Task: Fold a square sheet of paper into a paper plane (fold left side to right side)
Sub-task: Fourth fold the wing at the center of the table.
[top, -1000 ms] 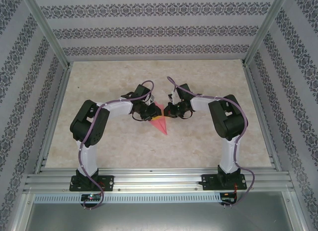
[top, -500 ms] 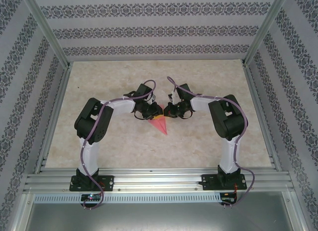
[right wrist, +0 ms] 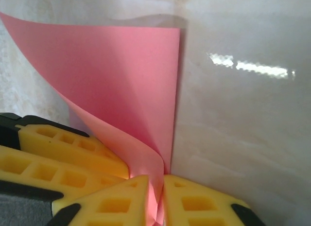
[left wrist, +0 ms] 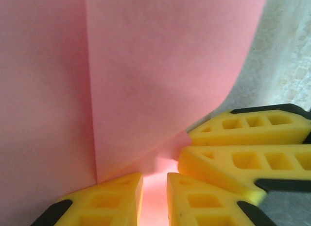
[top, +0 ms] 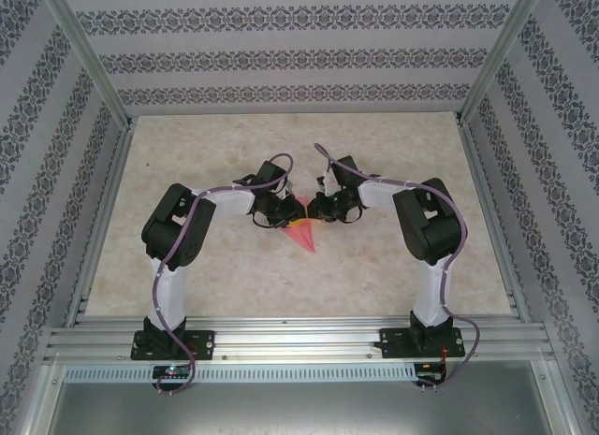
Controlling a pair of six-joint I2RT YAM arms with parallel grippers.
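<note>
On the pale marbled worktop [top: 393,267], midway between the two arms: one thin pink-red square sheet of paper [top: 302,234], folded to a pointed triangle, tip toward the arm bases.

Progress, as judged: the first creases are made. Layered edges and one straight fold line show in the left wrist view. The side-to-side fold is under way, not finished. One flap stands up off the worktop and bends over in a soft, uncreased curl.

Left to do: lay that flap flat, press its crease, then make whatever folds follow toward a finished dart.

Left pincer [left wrist: 154,182]: yellow ribbed fingers [left wrist: 104,201] narrowly parted, tips down at the paper's edge, pink showing through the gap. Nothing is visibly clamped.

Right pincer [right wrist: 155,187]: fingers set closer together. The foot of the curled flap runs down into the slit between them. Whether they pinch it or merely flank it cannot be told.

Position of both: tip to tip, just beside each other, across the middle of the paper.
</note>
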